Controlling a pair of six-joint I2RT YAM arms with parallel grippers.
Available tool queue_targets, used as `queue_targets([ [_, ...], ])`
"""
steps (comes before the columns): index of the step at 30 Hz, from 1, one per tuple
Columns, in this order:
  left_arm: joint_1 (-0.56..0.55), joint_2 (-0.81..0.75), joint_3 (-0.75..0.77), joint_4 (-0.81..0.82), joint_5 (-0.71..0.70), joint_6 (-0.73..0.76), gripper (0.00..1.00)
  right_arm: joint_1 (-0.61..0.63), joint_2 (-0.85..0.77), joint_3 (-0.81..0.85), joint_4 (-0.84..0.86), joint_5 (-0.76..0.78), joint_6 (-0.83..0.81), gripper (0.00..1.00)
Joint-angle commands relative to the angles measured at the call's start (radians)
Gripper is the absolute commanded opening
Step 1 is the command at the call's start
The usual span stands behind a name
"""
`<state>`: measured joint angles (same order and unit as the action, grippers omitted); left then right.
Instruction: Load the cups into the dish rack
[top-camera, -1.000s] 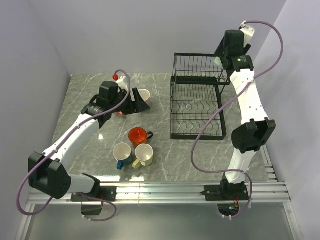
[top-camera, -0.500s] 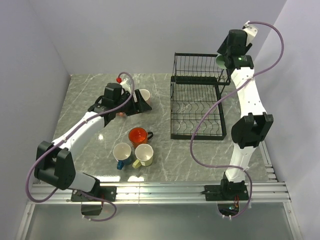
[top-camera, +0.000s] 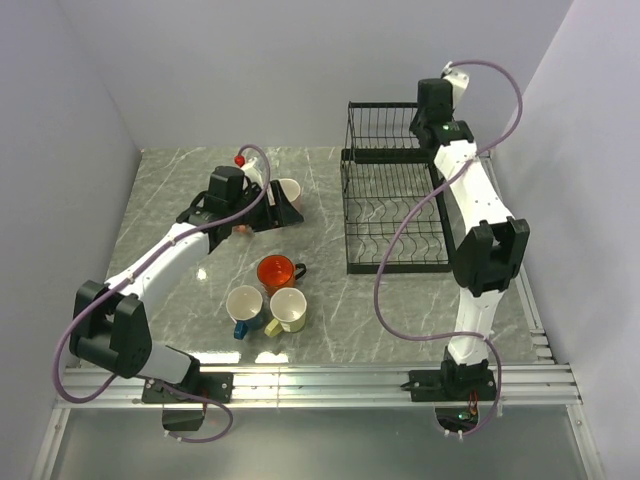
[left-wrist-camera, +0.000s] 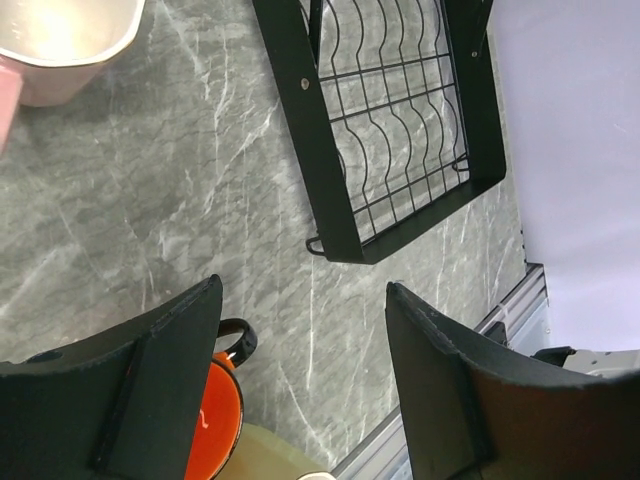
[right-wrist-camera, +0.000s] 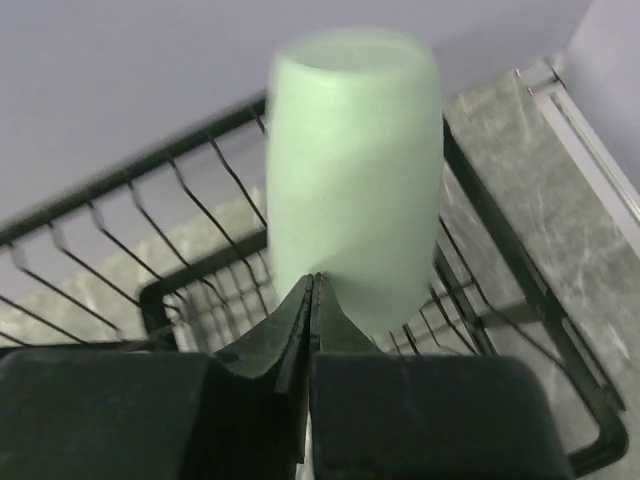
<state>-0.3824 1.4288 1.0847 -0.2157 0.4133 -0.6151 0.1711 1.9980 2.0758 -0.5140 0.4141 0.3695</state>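
Observation:
An upside-down pale green cup (right-wrist-camera: 355, 190), blurred, stands in the upper basket of the black wire dish rack (top-camera: 392, 215). My right gripper (right-wrist-camera: 312, 280) is shut, its tips pressed together right in front of the cup's side with nothing visibly between them. In the top view the right gripper (top-camera: 428, 122) hangs over the upper basket and hides that cup. My left gripper (top-camera: 284, 206) stands open and empty beside a pink cup (top-camera: 289, 190). The left wrist view shows that pink cup (left-wrist-camera: 60, 50) and, past the left gripper (left-wrist-camera: 305, 290), the orange cup (left-wrist-camera: 215, 420).
On the marble table (top-camera: 180, 190) the orange cup (top-camera: 275, 271), a blue cup (top-camera: 244, 305) and a pale yellow cup (top-camera: 288, 308) stand close together left of the rack. Metal rails (top-camera: 330, 380) run along the near edge. Walls close in on three sides.
The right arm has swung left from the rack's far right corner to over the upper basket, and its jaws have closed. The left arm has barely shifted.

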Motion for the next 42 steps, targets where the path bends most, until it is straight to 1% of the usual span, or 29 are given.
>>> queue_targets([
  [1, 0.014, -0.057, -0.003, -0.011, 0.001, 0.044, 0.71, 0.007, -0.020, -0.106, 0.008, 0.072, -0.027, 0.00],
  [7, 0.023, -0.051, -0.014, -0.011, 0.033, 0.051, 0.71, 0.022, -0.103, -0.232, 0.071, 0.026, -0.044, 0.00],
  [11, 0.025, -0.034, -0.002, -0.008, 0.056, 0.057, 0.71, 0.036, -0.142, -0.272, 0.081, 0.011, -0.037, 0.00],
  [15, 0.025, -0.019, 0.012, -0.016, 0.071, 0.072, 0.71, 0.039, -0.194, -0.273, 0.089, -0.003, -0.012, 0.00],
  [19, 0.025, -0.010, 0.020, -0.022, 0.085, 0.083, 0.71, 0.047, -0.232, -0.221, 0.051, -0.020, 0.009, 0.00],
  [22, 0.025, -0.014, 0.021, -0.021, 0.082, 0.084, 0.70, 0.062, -0.272, -0.227, 0.048, -0.055, 0.019, 0.00],
  [27, 0.034, -0.013, 0.040, -0.063, 0.012, 0.097, 0.70, 0.079, -0.352, -0.233, 0.039, -0.115, 0.058, 0.01],
  [30, 0.060, -0.005, 0.047, -0.070, 0.004, 0.094, 0.70, 0.103, -0.404, -0.246, 0.029, -0.130, 0.063, 0.10],
  [32, 0.073, -0.002, 0.055, -0.071, -0.017, 0.094, 0.70, 0.114, -0.435, -0.269, 0.019, -0.129, 0.069, 0.20],
  [33, 0.074, 0.007, 0.067, -0.080, -0.045, 0.094, 0.70, 0.116, -0.468, -0.282, 0.017, -0.135, 0.081, 0.27],
  [35, 0.077, 0.024, 0.086, -0.089, -0.071, 0.095, 0.70, 0.116, -0.507, -0.342, 0.016, -0.152, 0.100, 0.36],
  [36, 0.079, 0.047, 0.102, -0.094, -0.093, 0.095, 0.70, 0.117, -0.546, -0.388, 0.015, -0.158, 0.104, 0.43],
  [39, 0.082, 0.108, 0.153, -0.115, -0.143, 0.083, 0.69, 0.123, -0.619, -0.482, -0.001, -0.190, 0.120, 0.52],
  [42, 0.083, 0.186, 0.223, -0.148, -0.195, 0.069, 0.67, 0.133, -0.688, -0.581, -0.012, -0.210, 0.129, 0.56],
])
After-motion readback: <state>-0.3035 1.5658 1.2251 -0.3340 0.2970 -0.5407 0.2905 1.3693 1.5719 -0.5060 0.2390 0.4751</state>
